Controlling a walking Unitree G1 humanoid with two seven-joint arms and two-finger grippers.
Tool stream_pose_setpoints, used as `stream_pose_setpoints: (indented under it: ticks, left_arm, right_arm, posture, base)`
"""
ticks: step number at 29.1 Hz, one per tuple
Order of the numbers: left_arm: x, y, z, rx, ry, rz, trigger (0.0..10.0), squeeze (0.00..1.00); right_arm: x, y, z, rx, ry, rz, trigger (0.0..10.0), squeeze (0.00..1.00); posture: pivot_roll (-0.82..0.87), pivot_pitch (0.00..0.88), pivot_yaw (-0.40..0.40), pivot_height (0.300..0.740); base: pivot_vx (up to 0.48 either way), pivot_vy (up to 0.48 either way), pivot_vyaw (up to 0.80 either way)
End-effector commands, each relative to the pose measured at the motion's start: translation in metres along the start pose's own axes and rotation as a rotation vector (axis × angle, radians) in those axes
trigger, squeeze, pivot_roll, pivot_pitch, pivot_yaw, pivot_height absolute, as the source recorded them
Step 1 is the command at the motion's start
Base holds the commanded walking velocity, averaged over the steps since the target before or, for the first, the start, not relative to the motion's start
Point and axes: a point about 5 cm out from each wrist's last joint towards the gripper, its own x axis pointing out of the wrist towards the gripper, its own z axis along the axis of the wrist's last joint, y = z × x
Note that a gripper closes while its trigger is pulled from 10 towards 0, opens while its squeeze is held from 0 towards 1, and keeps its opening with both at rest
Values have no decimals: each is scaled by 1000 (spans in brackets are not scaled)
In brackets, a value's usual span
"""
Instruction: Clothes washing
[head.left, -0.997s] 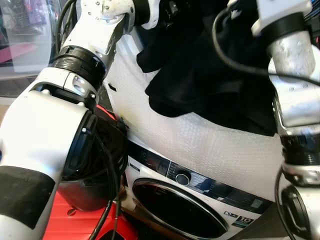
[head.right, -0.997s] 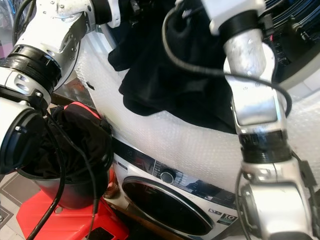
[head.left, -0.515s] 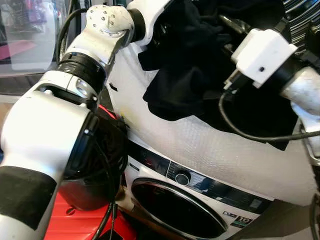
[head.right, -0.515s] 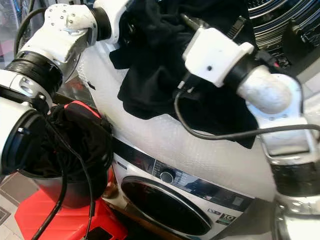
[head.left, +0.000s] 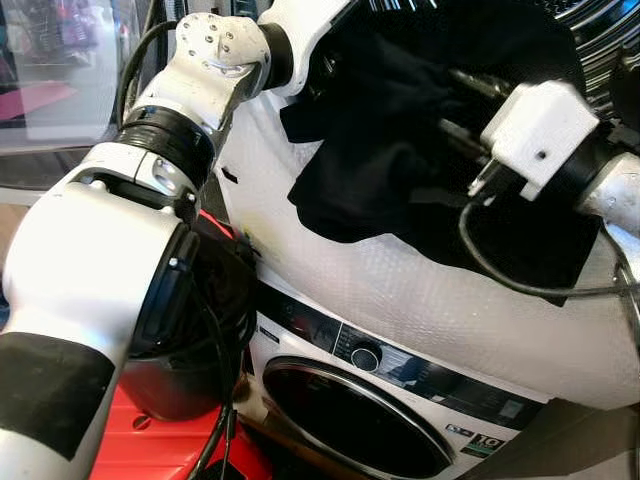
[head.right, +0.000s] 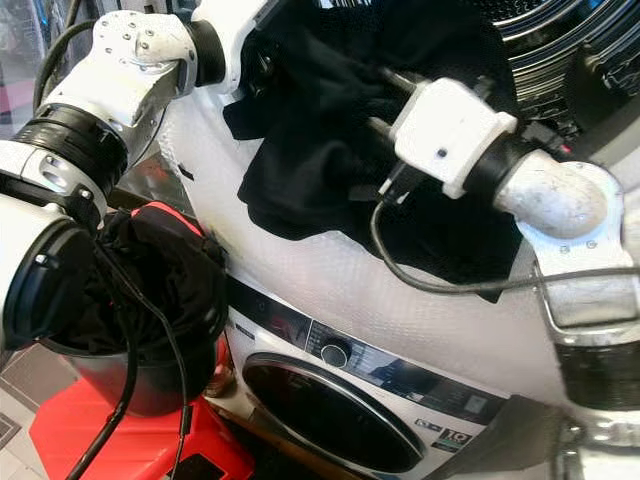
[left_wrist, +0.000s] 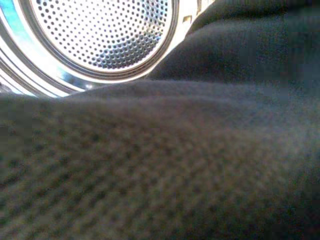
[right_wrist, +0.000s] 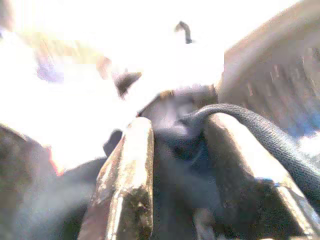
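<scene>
Nearest, at the lower left, a dark bucket full of dark laundry, standing on a red stool. Just behind it, the lower washing machine with a round dark door and a control knob. Above this, the upper machine front wrapped in bubble film, and over its rim a black garment hanging, partly inside the drum opening and partly down over the film. Right gripper at the garment, its two fingers open with black cloth loose between them. Left arm reaching up to the left edge of the same garment; left gripper hidden behind the cloth, so cannot tell whether its jaws are spread or pressed together. Farthest, in the left wrist view, the perforated steel drum, shiny, beyond a blurred fold of the dark cloth.
</scene>
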Motion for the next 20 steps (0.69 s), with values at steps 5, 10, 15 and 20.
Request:
stream_pose_setpoints:
  ticks: [5, 10, 15, 20]
  left_arm:
    - [-4, 4, -1, 18, 6, 14, 10000, 0]
    - [-4, 5, -1, 29, 8, 22, 10000, 0]
    - [-3, 6, 6, 17, -38, 22, 10000, 0]
    - [-2, 4, 9, 21, -54, 12, 10000, 0]
  right_arm:
    - [-22, -8, 19, 106, -138, 26, 10000, 0]
    - [-28, 0, 10, 111, -48, 93, 10000, 0]
    - [-9, 27, -9, -9, 127, 173, 10000, 0]
    - [18, 47, -23, -63, 175, 210, 10000, 0]
  posture:
    - [80, 116, -47, 740]
    - [80, 116, -47, 740]
    - [73, 120, -49, 740]
    - [72, 120, -49, 740]
  base:
    - [0, 0, 0]
    - [0, 0, 0]
    - [0, 0, 0]
    - [0, 0, 0]
